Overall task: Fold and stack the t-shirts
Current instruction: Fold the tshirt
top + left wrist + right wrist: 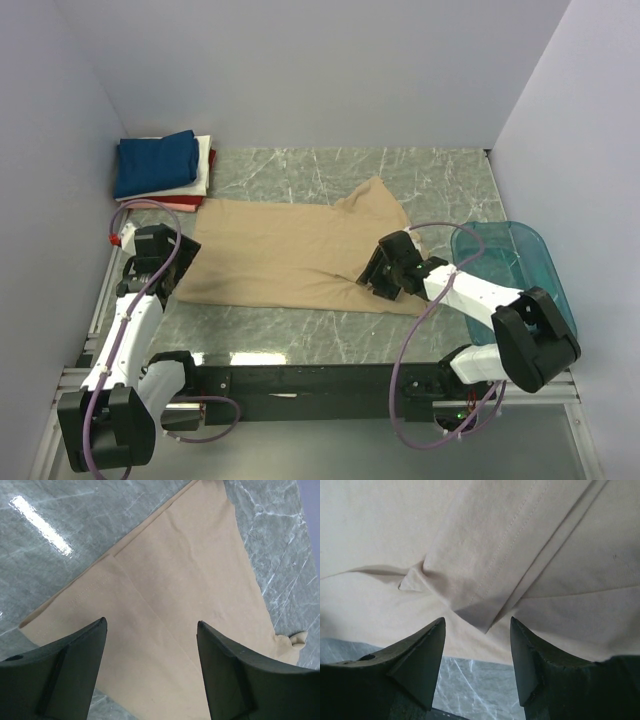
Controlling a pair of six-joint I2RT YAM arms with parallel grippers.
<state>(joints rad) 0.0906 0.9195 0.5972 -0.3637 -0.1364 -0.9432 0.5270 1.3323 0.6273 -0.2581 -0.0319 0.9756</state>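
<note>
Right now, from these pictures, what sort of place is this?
Probably a robot lab cell, not a home: plain walls box in a marble-patterned table, two arms are bolted at its near edge, and a tan t-shirt lies spread.

Glossy grey-green marble-patterned tabletop, white veining throughout. Three plain pale lavender walls close it in: back wall, left wall, right wall. No seams or fittings visible on them. Silver metal frame rail runs along the table's left edge. Bright elongated light reflection on the slab in the left wrist view. Lighting even, shadows soft.
</note>
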